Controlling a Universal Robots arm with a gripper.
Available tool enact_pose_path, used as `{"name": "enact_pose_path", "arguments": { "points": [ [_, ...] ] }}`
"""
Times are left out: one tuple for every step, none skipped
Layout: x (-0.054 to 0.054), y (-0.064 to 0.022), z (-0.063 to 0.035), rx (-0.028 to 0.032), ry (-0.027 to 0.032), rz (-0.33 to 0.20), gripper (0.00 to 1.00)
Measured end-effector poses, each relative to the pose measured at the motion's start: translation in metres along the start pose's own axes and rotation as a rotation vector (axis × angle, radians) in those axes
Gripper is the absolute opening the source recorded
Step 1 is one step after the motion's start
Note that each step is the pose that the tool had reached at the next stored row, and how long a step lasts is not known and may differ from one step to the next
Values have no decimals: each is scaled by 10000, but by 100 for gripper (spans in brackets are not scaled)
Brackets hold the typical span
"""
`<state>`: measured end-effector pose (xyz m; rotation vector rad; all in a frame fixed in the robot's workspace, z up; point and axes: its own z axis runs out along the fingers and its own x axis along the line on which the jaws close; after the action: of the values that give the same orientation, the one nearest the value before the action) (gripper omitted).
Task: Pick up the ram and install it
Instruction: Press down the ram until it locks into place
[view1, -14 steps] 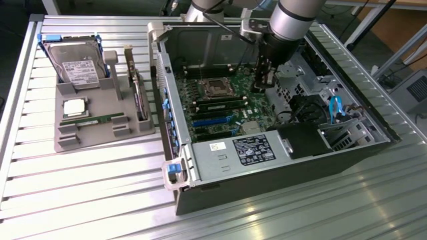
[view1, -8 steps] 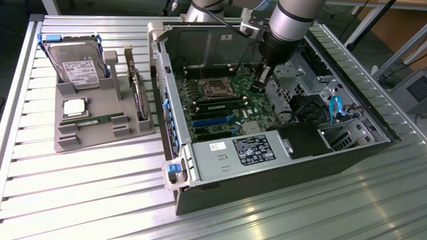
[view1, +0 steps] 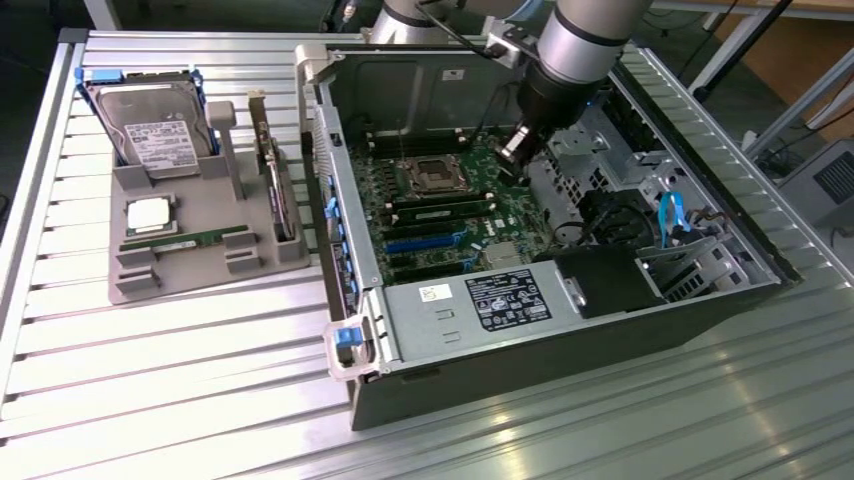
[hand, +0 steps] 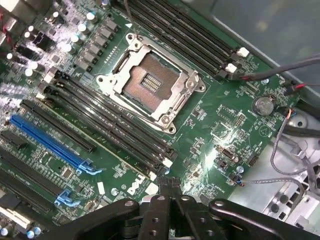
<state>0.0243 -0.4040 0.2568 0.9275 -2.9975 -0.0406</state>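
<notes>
In the exterior view, the hard drive (view1: 150, 125) stands at the left of the grey holder (view1: 200, 270); its label I cannot read; the ram (view1: 187, 241) lies flat there, below the processor (view1: 150, 213); my gripper (view1: 514, 146) hangs inside the computer case (view1: 561, 300). The wrist view shows the empty CPU socket (hand: 150, 82) and 1 blue slot (hand: 47, 142); my fingers (hand: 171, 187) are pressed together, holding nothing.

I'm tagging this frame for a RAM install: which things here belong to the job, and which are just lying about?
Belongs to the job:
- ram, lying in the grey holder
- end effector, over the motherboard
- memory slots

Just lying about:
- hard drive
- processor chip
- expansion card
- power supply
</notes>
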Motion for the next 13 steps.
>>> {"name": "enact_pose_path", "arguments": {
  "points": [
    [0, 0, 1, 1, -9, 355, 10],
    [0, 0, 3, 4, -23, 890, 10],
    [0, 0, 5, 6, -34, 1310, 10],
    [0, 0, 8, 8, -50, 1937, 10],
    [0, 0, 13, 11, -67, 2590, 10],
    [0, 0, 16, 13, -79, 3072, 10],
    [0, -1, 19, 16, -95, 3707, 10],
    [0, -1, 20, 18, -110, 4249, 10],
    [0, 0, 20, 19, -124, 4750, 10],
    [0, 0, 9, 22, -130, 5054, 10],
    [0, 1, -44, 22, -136, 5258, 10],
    [0, 3, -95, 22, -139, 5365, 10],
    [-1, 3, -130, 23, -143, 5521, 10]
  ]
}}
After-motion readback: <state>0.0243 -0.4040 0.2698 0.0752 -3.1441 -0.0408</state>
